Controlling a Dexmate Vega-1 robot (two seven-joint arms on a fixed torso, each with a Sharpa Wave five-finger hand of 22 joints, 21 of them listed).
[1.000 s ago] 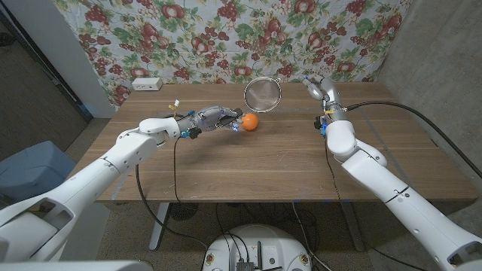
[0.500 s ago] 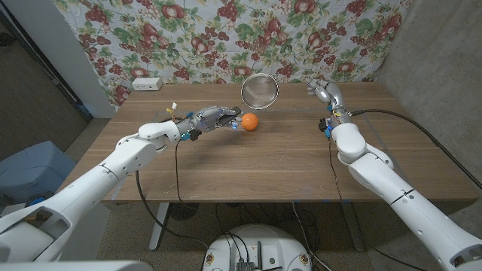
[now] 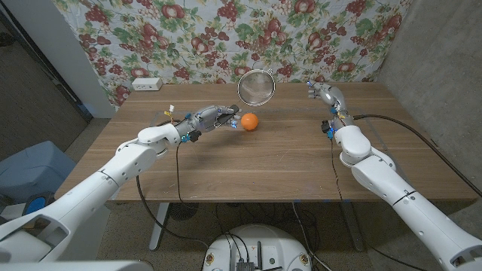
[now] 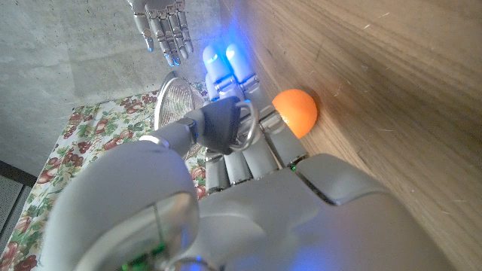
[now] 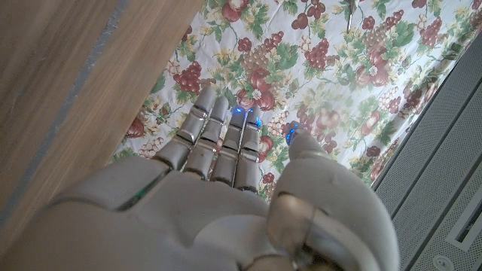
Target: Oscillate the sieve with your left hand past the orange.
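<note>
Left hand (image 3: 213,117) grips sieve (image 3: 256,86) handle, mesh at 1 o'clock of orange (image 3: 249,121); wrist view shows handle loop (image 4: 242,124). Right hand (image 3: 322,93) empty, fingers straight.

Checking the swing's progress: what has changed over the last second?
The sieve, gripped by the left robot hand, swung left at the far side of the orange. The right robot hand shifted slightly. The orange stayed put on the table.

It looks like a makeshift lab or test room, not a home. A fruit-print cloth (image 3: 226,34) is hung as a backdrop behind the wooden table (image 3: 271,162). Bare grey walls (image 3: 444,45) stand at the sides, and loose black cables (image 3: 422,124) run over the table.
</note>
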